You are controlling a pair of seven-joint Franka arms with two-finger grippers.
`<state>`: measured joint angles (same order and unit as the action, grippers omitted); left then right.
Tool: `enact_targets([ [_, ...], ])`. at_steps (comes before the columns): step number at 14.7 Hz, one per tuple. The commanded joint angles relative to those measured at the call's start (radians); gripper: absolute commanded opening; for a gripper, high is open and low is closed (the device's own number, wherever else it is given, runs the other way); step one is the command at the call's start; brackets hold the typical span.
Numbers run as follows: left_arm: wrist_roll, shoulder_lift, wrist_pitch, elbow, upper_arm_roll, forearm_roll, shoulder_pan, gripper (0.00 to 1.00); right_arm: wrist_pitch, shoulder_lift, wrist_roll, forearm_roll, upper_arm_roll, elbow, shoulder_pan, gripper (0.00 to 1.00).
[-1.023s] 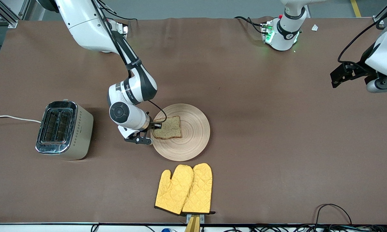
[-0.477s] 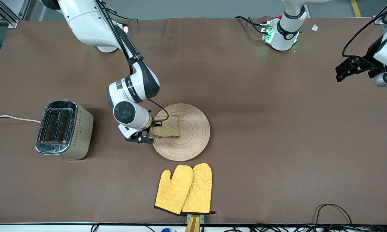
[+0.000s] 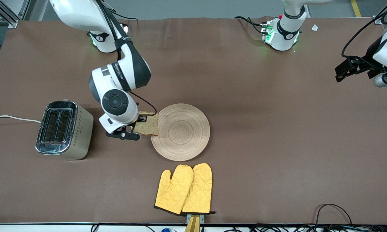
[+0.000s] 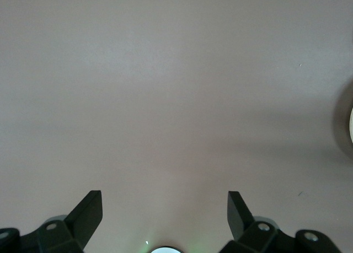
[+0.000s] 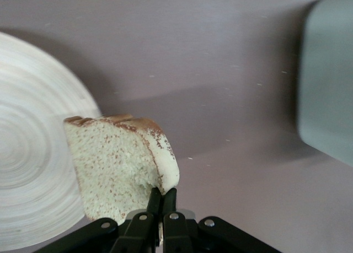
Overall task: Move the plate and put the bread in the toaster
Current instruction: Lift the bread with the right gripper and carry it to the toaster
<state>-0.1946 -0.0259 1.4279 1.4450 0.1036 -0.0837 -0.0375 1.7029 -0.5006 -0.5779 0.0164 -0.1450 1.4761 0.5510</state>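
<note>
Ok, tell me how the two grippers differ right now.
The right gripper is shut on the bread, carrying it off the plate toward the toaster; the left gripper is open and holds nothing. The right is low over the table; the left waits over its own end. Both have black fingers.

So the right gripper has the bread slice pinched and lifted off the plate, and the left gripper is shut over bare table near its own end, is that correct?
Nearly. The left gripper is open, not shut: the left wrist view shows its fingers spread wide over bare table. The rest holds: the right gripper pinches the bread slice, lifted off the plate.
</note>
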Motion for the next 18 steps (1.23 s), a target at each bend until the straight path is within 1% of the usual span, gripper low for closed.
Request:
enact_targets([
  [1, 0.015, 0.014, 0.002, 0.011, -0.004, 0.015, 0.002, 1.0, -0.09, 0.016, -0.005, 0.086, -0.022, -0.048, -0.003, 0.0],
  [4, 0.015, 0.012, 0.006, 0.009, -0.004, 0.016, 0.005, 1.0, -0.288, 0.019, -0.017, 0.196, -0.021, -0.126, -0.003, 0.0],
  [6, 0.015, 0.012, 0.008, 0.011, -0.004, 0.016, 0.005, 1.0, -0.353, 0.02, -0.011, 0.285, -0.024, -0.14, -0.005, 0.0],
  [8, 0.015, 0.012, 0.008, 0.011, -0.004, 0.028, 0.005, 1.0, -0.391, 0.03, -0.01, 0.397, -0.025, -0.14, -0.005, 0.0],
  [9, 0.015, 0.012, 0.008, 0.009, -0.004, 0.029, 0.005, 1.0, -0.403, 0.03, -0.011, 0.454, -0.025, -0.137, -0.008, 0.0],
  [11, 0.015, 0.012, 0.008, 0.011, -0.007, 0.029, 0.005, 1.0, -0.408, 0.027, -0.007, 0.537, -0.025, -0.125, -0.029, 0.0],
  [13, 0.015, 0.008, 0.011, 0.009, -0.004, 0.03, 0.004, 1.0, -0.423, 0.024, 0.027, 0.646, -0.025, -0.114, -0.031, 0.0],
  [15, 0.015, 0.004, 0.011, 0.009, -0.004, 0.036, 0.004, 1.0, -0.417, 0.023, 0.035, 0.761, -0.024, -0.068, -0.039, 0.0],
  [16, 0.015, 0.004, 0.011, 0.009, -0.004, 0.038, 0.004, 1.0, -0.413, 0.023, 0.035, 0.798, -0.024, -0.045, -0.043, 0.0],
  [18, 0.015, 0.004, 0.011, 0.011, -0.004, 0.041, 0.004, 1.0, -0.382, 0.023, 0.035, 0.839, -0.024, -0.005, -0.056, 0.0],
])
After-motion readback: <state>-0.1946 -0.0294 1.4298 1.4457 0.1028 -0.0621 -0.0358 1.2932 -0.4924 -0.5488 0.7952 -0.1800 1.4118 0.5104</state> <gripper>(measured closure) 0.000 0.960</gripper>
